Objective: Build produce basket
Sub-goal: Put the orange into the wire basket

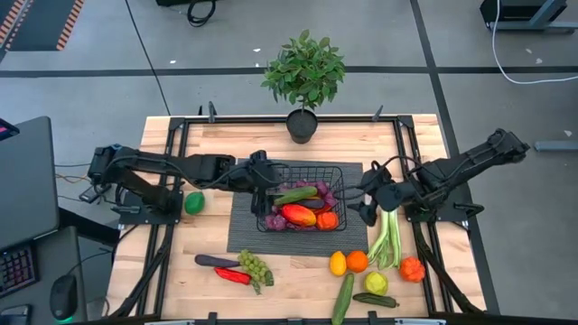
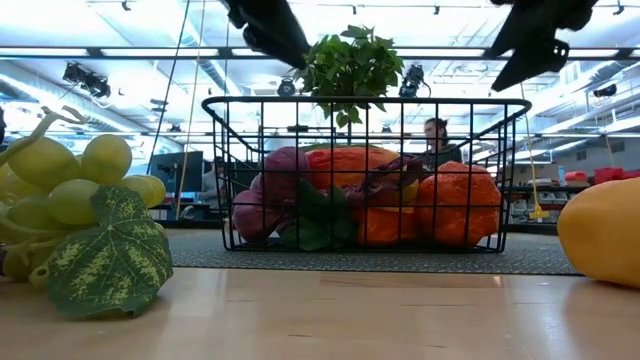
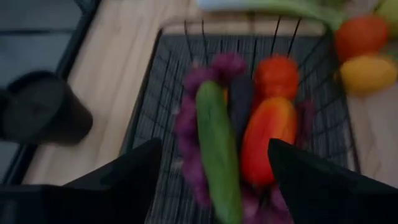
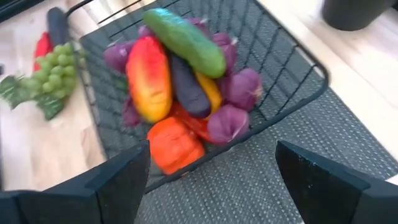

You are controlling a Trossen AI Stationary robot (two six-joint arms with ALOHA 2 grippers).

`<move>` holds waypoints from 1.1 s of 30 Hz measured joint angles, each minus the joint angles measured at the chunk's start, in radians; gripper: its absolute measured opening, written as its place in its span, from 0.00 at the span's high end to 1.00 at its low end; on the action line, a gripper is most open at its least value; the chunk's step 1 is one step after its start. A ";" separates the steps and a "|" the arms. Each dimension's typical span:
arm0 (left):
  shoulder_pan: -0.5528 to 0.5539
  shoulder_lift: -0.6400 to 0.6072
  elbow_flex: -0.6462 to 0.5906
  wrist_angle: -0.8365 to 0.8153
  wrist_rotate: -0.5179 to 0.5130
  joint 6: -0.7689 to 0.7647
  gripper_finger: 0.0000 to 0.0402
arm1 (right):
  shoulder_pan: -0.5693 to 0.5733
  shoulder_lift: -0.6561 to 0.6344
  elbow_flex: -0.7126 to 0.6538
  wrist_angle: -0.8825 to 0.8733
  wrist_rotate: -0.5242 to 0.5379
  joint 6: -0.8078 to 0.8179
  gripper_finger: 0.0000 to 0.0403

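Leafy potted plant (image 1: 304,79) in black pot at table's far edge; dark grey ribbed mat (image 1: 242,226) mid-table; wooden table (image 1: 298,275); seated person (image 2: 436,140) in room behind.

The black wire-mesh basket (image 1: 348,171) sat on a dark mat at the table's middle. Inside, a green cucumber (image 4: 185,41) lay tilted across red onions (image 4: 242,87), a dark eggplant (image 4: 188,91), a red-and-yellow pepper (image 4: 148,77) and an orange pepper (image 4: 175,145) (piled close together). Green grapes (image 1: 256,267), a leek (image 1: 388,236), an orange (image 1: 357,261) and a lemon (image 1: 338,264) lay outside.
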 joint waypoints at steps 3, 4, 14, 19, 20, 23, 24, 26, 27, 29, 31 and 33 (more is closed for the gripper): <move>0.011 -0.009 -0.002 -0.039 -0.005 0.002 0.25 | 0.037 0.002 0.021 -0.045 -0.031 0.029 0.14; 0.015 -0.010 -0.001 -0.042 -0.006 0.002 0.25 | 0.051 0.003 0.029 -0.066 -0.043 0.045 0.14; 0.015 -0.090 -0.283 0.238 0.024 -0.046 0.26 | 0.217 0.071 0.037 -0.141 -0.211 0.245 0.14; 0.006 -0.200 -0.380 0.305 0.023 -0.108 0.26 | 0.289 0.169 0.037 -0.125 -0.262 0.320 0.14; 0.002 -0.224 -0.391 0.302 0.023 -0.116 0.26 | 0.302 0.190 0.036 -0.121 -0.266 0.332 0.14; -0.020 -0.290 -0.403 0.301 0.023 -0.128 0.26 | 0.330 0.252 0.036 -0.067 -0.262 0.346 0.14; -0.028 -0.309 -0.408 0.308 0.023 -0.136 0.26 | 0.337 0.271 0.036 -0.061 -0.256 0.356 0.14; -0.051 -0.336 -0.416 0.313 0.023 -0.147 0.26 | 0.349 0.311 0.036 -0.015 -0.252 0.365 0.13; -0.061 -0.345 -0.421 0.315 0.023 -0.152 0.26 | 0.355 0.331 0.036 -0.007 -0.258 0.363 0.14; -0.085 -0.352 -0.434 0.324 0.023 -0.165 0.26 | 0.365 0.370 0.036 0.012 -0.278 0.352 0.13; -0.111 -0.357 -0.447 0.322 0.022 -0.177 0.26 | 0.370 0.406 0.036 0.015 -0.299 0.344 0.13; -0.136 -0.357 -0.458 0.327 0.008 -0.197 0.26 | 0.371 0.437 0.036 0.025 -0.318 0.339 0.12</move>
